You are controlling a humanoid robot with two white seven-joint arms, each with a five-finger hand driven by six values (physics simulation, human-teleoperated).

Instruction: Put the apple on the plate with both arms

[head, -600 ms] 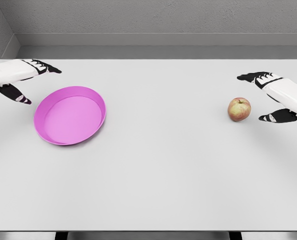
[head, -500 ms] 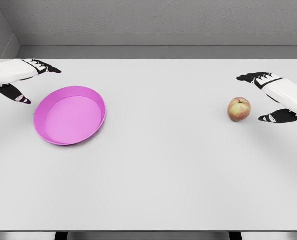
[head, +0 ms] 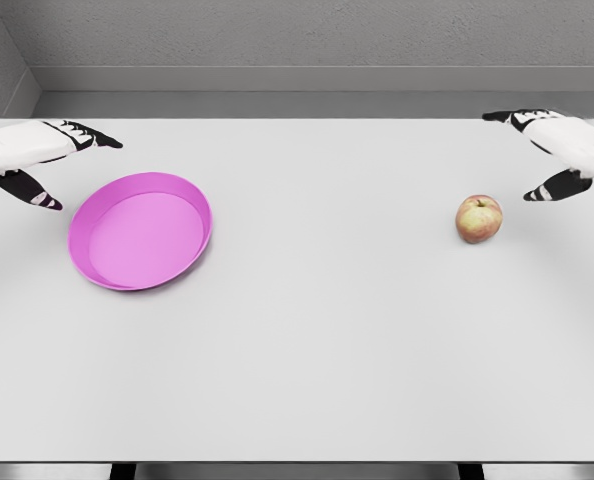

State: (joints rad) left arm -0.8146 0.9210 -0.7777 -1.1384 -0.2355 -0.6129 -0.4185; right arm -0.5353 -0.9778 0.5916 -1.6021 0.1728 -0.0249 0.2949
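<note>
The apple [head: 478,218] sits on the white table [head: 317,330] toward its right edge, untouched and resting upright with its stem dimple facing up, while the pink plate [head: 89,262] lies well apart from it near the left edge, lying flat on the table. What has just changed is on the right side: the right hand [head: 554,155], which half a second ago bracketed the apple with its thumb just beside the fruit, has drawn back and up toward the far right corner, so the fingers and thumb now hang spread and empty, clear of the apple and no longer flanking it. The left hand [head: 37,160] has not moved; it hovers at the left edge just beyond the plate, fingers [head: 97,137] extended and thumb dropped below, wide apart and gripping nothing, the plate's rim near but not touched. The apple and plate themselves lie exactly where they did. By my reading this retreat means the grasp has not begun: the right hand has given up its close position, perhaps to re-approach from a better angle, and would have to come back down around the apple before any lift. The plate hand looks poised to steady or carry the plate, yet the whole transfer across the table is not yet started
</note>
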